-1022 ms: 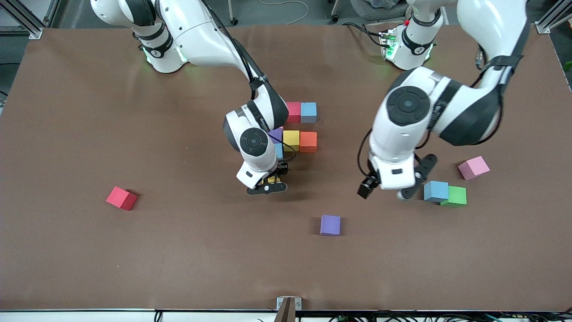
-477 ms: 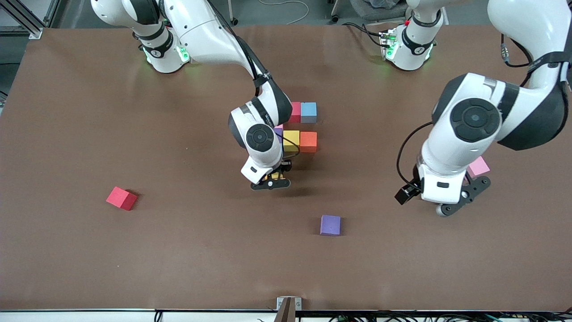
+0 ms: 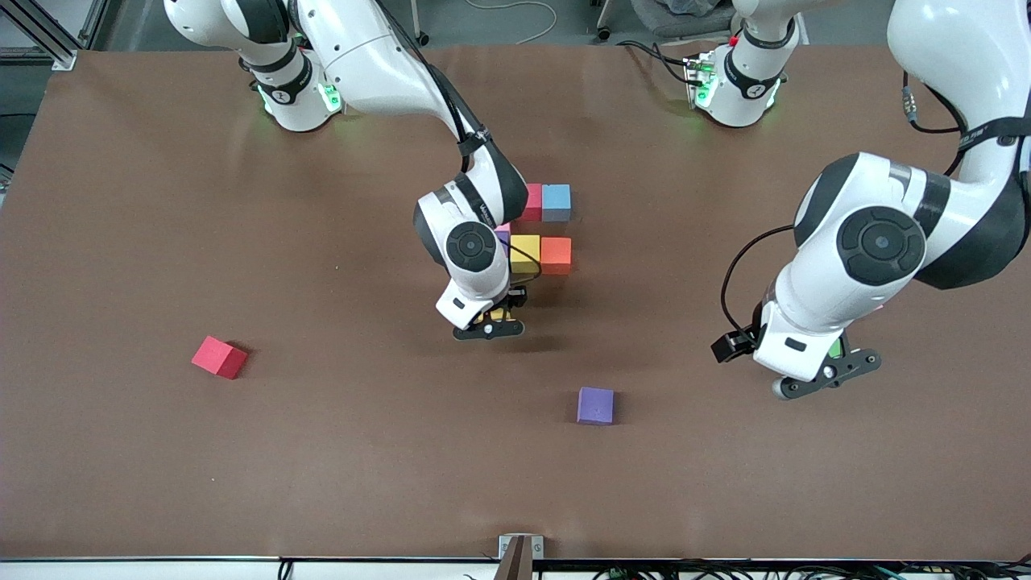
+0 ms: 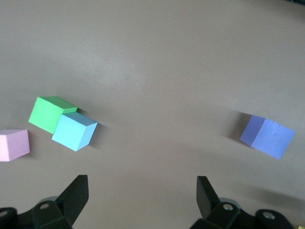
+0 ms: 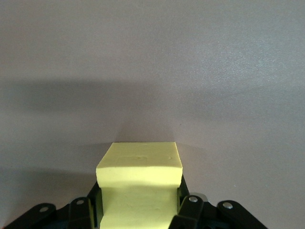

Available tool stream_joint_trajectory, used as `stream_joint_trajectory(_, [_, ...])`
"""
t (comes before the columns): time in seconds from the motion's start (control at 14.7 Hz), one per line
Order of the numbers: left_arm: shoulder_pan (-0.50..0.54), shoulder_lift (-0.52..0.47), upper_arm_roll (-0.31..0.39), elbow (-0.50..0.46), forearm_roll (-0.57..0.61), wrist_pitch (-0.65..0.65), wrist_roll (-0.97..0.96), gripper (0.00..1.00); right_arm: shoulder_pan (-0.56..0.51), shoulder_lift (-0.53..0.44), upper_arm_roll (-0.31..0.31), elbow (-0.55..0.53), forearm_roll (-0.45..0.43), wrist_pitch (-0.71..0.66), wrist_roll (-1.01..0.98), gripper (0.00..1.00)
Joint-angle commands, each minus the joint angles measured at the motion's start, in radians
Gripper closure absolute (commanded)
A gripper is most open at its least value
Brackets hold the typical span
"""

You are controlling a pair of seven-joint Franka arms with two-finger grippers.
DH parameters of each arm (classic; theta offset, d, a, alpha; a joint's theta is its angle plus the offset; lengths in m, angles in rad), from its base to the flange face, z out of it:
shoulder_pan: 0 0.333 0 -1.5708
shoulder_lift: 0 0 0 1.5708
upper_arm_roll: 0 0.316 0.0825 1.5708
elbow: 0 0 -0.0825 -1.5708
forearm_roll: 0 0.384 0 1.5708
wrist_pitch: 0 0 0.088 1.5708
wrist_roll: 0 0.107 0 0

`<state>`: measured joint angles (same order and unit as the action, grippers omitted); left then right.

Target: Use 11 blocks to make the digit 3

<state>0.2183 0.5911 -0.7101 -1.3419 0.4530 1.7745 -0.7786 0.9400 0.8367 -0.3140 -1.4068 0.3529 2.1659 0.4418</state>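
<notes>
A partial figure of blocks lies mid-table: a red (image 3: 529, 201) and a light blue (image 3: 556, 201) block, then a row of purple (image 3: 502, 234), yellow (image 3: 525, 251) and orange (image 3: 556, 254). My right gripper (image 3: 488, 326) hangs over the bare table beside that row, shut on a yellow block (image 5: 139, 164). My left gripper (image 4: 141, 183) is open and holds nothing, above the table between a loose purple block (image 4: 268, 137) and a cluster of green (image 4: 49, 113), light blue (image 4: 72, 131) and pink (image 4: 13, 144) blocks. The left arm hides most of that cluster in the front view.
A loose red block (image 3: 218, 356) lies toward the right arm's end of the table. The loose purple block (image 3: 595, 404) sits nearer the front camera than the figure. A metal bracket (image 3: 520, 548) stands at the table's front edge.
The left arm has swung toward its own end of the table and now covers the light blue, green and pink blocks. The right gripper with the yellow block has shifted slightly toward the figure.
</notes>
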Motion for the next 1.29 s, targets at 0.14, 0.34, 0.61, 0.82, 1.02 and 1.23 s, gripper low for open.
stream_joint_trajectory(0.14, [-0.023,0.111,0.001,0.087,-0.011,0.036,0.134,0.0,0.019,-0.039,0.0,-0.054,0.009,0.028,0.028,1.0])
stream_joint_trajectory(0.34, [-0.056,0.162,0.003,0.101,-0.011,0.108,0.148,0.0,0.019,-0.041,0.0,-0.054,0.009,0.023,0.028,0.99])
stream_joint_trajectory(0.61, [-0.144,0.216,0.04,0.105,-0.011,0.222,0.145,0.02,0.019,-0.044,0.0,-0.054,0.009,0.014,0.035,0.99])
stream_joint_trajectory(0.82, [-0.197,0.277,0.076,0.142,-0.013,0.344,0.183,0.02,0.019,-0.045,0.0,-0.055,0.009,0.009,0.037,0.99])
stream_joint_trajectory(1.02, [-0.296,0.375,0.147,0.258,-0.013,0.424,0.234,0.03,0.019,-0.045,0.0,-0.055,0.009,-0.001,0.038,0.99])
stream_joint_trajectory(1.23, [-0.405,0.469,0.222,0.387,-0.016,0.447,0.245,0.04,0.019,-0.044,0.0,-0.054,0.009,-0.001,0.038,0.97])
